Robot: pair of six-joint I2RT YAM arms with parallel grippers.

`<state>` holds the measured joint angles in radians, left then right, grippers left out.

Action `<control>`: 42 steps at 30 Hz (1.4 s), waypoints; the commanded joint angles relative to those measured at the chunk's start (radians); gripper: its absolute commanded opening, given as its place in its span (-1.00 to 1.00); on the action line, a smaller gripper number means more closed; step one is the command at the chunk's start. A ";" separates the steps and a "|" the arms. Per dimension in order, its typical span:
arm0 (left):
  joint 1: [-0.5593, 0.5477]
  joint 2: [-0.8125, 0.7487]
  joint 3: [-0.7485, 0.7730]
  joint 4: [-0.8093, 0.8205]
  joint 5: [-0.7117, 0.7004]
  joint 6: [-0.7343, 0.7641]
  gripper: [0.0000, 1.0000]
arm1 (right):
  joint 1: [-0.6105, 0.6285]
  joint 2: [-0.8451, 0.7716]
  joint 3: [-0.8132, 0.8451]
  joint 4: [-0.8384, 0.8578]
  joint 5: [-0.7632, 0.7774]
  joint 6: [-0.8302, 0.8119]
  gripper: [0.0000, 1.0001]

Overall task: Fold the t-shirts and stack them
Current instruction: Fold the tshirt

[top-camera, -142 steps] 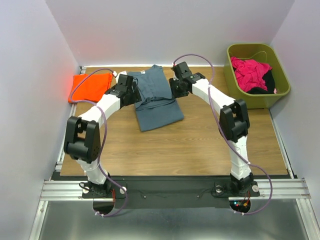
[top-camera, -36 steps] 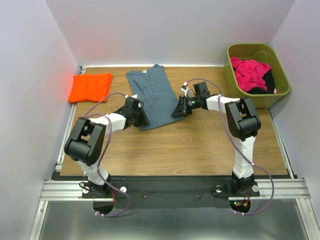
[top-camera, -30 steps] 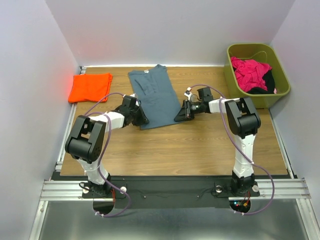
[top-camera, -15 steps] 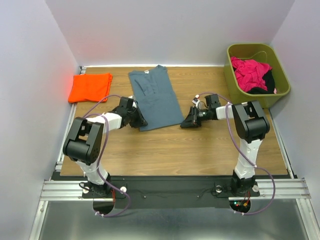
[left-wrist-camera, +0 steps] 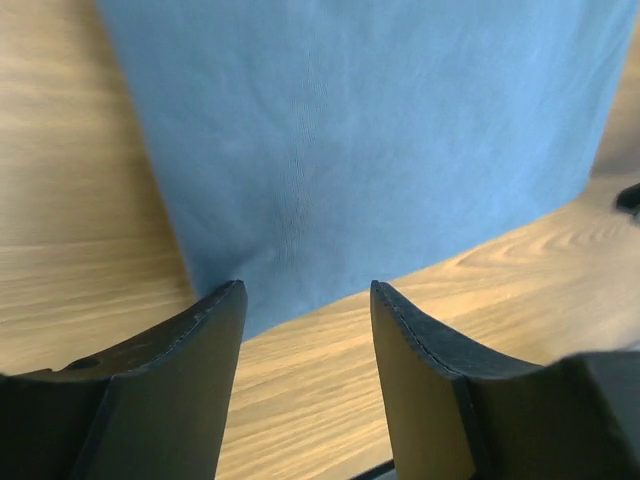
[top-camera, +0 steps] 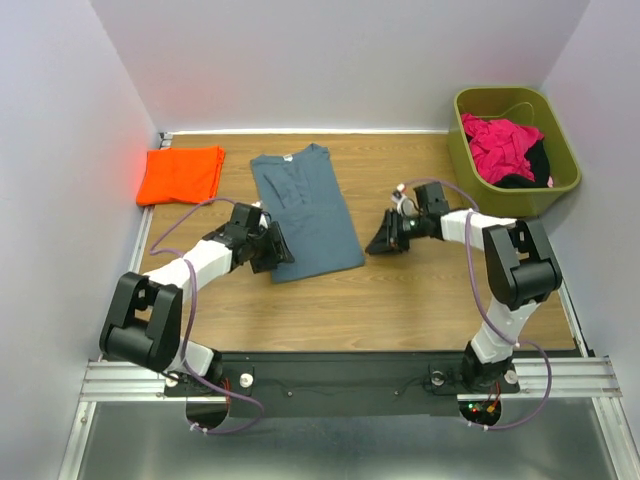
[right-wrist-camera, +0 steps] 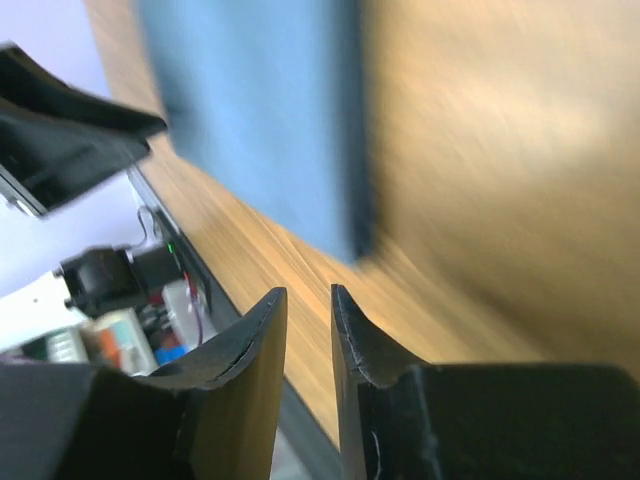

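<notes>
Top view: both arms reach low and forward over the wooden table [top-camera: 400, 300], forearms angled inward toward each other. The left arm is bent sharply at the elbow, and the left gripper [top-camera: 270, 248] sits at the near-left corner of the slate-blue t-shirt [top-camera: 305, 205], which lies flat and spreads ahead of and to the right of that claw. The right arm is bent sharply at the elbow. The right gripper [top-camera: 378, 242] rests low over bare wood just right of the shirt's near-right corner, apart from the cloth. The orange t-shirt [top-camera: 180, 174] lies folded well beyond and to the left of the left claw. An olive bin [top-camera: 462, 150] holding a pink garment [top-camera: 500, 145] stands beyond and to the right of the right claw. Left wrist view: the fingers [left-wrist-camera: 180, 370] stand wide apart and grip nothing, with the shirt's near hem just ahead of the tips. Right wrist view (blurred): the fingers [right-wrist-camera: 230, 370] are parted by only a narrow slit, with nothing between them, and the blue cloth lies ahead and to the left.
</notes>
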<state>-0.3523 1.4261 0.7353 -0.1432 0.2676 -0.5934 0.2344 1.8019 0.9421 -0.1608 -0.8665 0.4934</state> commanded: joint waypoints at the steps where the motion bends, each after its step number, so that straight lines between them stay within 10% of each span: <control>1: 0.013 -0.055 0.123 -0.058 -0.151 0.010 0.28 | 0.045 0.022 0.235 0.021 0.049 -0.016 -0.39; 12: 0.029 -0.009 0.148 -0.161 -0.366 0.004 0.33 | 0.158 0.158 0.411 -0.034 0.297 -0.061 -0.21; 27: 0.029 0.417 0.544 -0.125 -0.404 0.141 -0.25 | 0.186 0.497 0.813 -0.039 0.354 -0.069 -0.23; 42: -0.080 0.478 0.402 -0.128 -0.205 0.049 -0.27 | 0.011 0.328 0.394 -0.094 0.415 -0.068 -0.23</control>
<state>-0.3889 1.9179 1.2514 -0.1936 -0.0391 -0.4908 0.2829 2.1757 1.4487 -0.0982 -0.5941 0.5106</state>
